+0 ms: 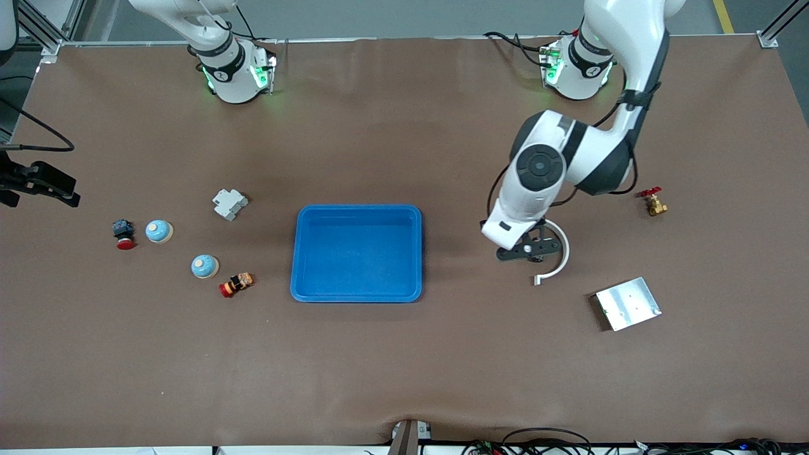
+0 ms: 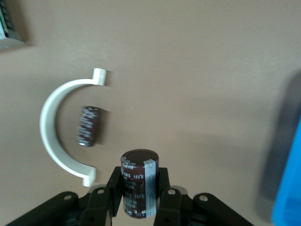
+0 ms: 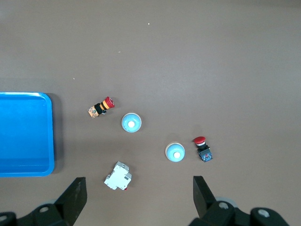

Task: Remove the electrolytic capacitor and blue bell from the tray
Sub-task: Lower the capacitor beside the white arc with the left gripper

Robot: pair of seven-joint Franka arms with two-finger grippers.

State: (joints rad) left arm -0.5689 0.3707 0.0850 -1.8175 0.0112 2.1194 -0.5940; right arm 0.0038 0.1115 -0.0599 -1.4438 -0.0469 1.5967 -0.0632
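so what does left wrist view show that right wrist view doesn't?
Only the left wrist view: the left gripper shut on a capacitor, a second capacitor lying inside the curve of a white clamp on the table.
Only the right wrist view: the open right gripper high over two bells, two red push buttons and a white breaker.
Both: the blue tray, only its edge in the left wrist view, and the brown table.

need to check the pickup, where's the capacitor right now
The capacitor is clamped upright in the left gripper, over the table beside the white curved clamp, toward the left arm's end from the blue tray.
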